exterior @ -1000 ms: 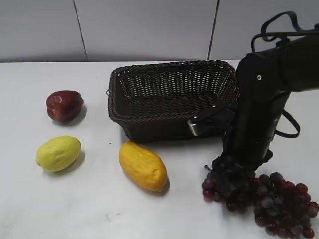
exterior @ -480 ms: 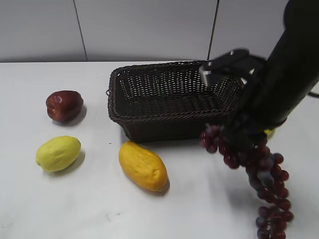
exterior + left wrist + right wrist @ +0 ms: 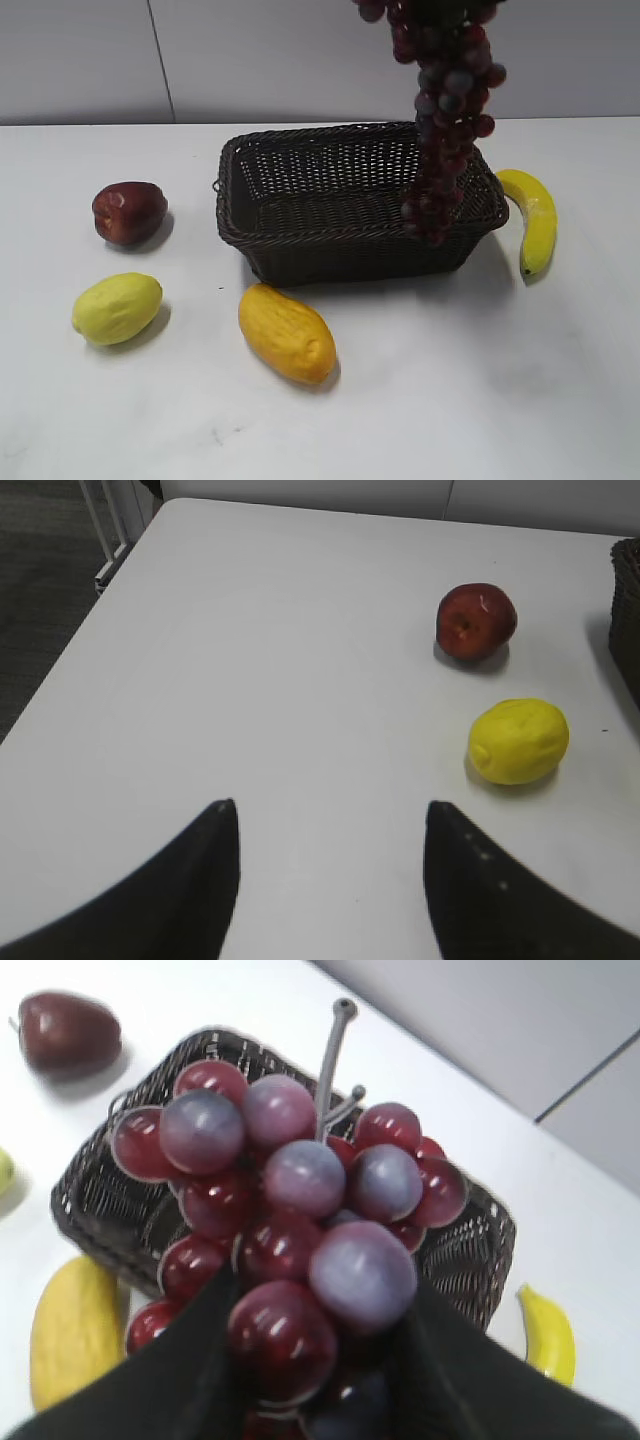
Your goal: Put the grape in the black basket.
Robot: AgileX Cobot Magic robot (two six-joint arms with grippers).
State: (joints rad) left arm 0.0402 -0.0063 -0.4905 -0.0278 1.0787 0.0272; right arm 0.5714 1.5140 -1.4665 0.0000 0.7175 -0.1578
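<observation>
The grape is a long dark purple-red bunch hanging from the top edge of the exterior view, over the right part of the black basket. My right gripper is shut on the grape; in the right wrist view the bunch fills the jaws, with the black basket below it. The right gripper itself is above the exterior frame. My left gripper is open and empty over bare table, left of the fruit.
A dark red apple, a yellow lemon-like fruit and a yellow mango lie left of and in front of the basket. A banana lies to its right. The table's left edge shows in the left wrist view.
The right arm has lifted the grape off the table at the front right, up and back over the basket. The arm has left the exterior view, uncovering the banana.
</observation>
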